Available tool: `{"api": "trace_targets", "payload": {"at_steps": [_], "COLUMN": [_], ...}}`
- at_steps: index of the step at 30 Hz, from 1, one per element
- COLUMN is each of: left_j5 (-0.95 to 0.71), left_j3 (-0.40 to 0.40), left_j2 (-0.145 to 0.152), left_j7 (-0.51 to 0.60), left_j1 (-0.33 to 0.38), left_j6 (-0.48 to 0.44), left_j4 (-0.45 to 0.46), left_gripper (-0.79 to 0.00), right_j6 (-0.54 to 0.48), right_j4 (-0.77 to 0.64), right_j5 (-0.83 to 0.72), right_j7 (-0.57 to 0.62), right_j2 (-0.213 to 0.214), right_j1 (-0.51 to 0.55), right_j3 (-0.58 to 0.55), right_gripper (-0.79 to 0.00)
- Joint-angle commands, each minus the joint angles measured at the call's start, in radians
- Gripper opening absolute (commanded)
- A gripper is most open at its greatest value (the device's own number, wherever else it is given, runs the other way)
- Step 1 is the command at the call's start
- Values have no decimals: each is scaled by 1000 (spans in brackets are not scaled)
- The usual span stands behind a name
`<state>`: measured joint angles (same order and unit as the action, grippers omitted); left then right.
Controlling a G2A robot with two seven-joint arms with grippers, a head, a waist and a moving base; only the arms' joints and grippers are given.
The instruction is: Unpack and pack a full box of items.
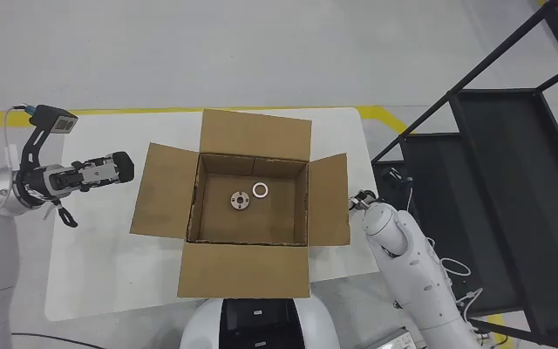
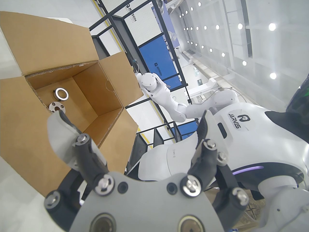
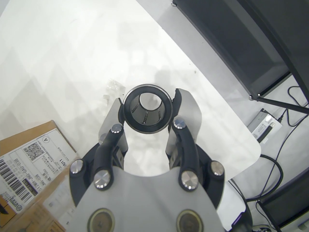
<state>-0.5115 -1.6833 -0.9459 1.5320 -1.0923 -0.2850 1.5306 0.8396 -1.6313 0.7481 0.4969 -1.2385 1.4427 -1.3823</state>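
Between the right jaws — a black, hollow, open-ended sleeve [image 3: 144, 125].

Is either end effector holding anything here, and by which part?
The right end effector grips a black linear bearing by its outer cylindrical wall, one finger on each side. The left end effector is open and empty.

Right claw [image 3: 148, 103] clamped on black sleeve [image 3: 136, 119], over white table [image 3: 72, 49]

I run this rig in an industrial hall: high white ceiling [image 2: 241, 5] with round lamps [image 2: 272, 26], blue partition panels [image 2: 161, 54], black steel racks [image 1: 475, 166], yellow floor tape [image 1: 139, 111].
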Motion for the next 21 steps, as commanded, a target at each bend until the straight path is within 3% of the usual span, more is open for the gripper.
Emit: {"api": "trace_targets", "payload": {"at_steps": [1,16,18,19,20,21], "left_j5": [0,0,0,0,0,0], "left_j3": [0,0,0,0,0,0], "left_j2": [0,0,0,0,0,0], "left_j7": [0,0,0,0,0,0], "left_j1": [0,0,0,0,0,0], "left_j6": [0,0,0,0,0,0], "left_j4": [0,0,0,0,0,0], "left_gripper": [0,0,0,0,0,0], "right_j6": [2,0,-4,-4,-4,-4], "right_j4": [13,110,119,120,119,119], "right_j5": [2,-15,-18,-18,-24,-27], "right_j7": [-1,-11,-2,-1,0,0], "right_j2": [-2,-19,-20,-20,-21,-21], "right_j1": [-10,-81,-83,-84,-83,-81], "right_j3": [9,50,53,52,50,47], "right_gripper": [-785,-785,-499,-289,0,0]}}
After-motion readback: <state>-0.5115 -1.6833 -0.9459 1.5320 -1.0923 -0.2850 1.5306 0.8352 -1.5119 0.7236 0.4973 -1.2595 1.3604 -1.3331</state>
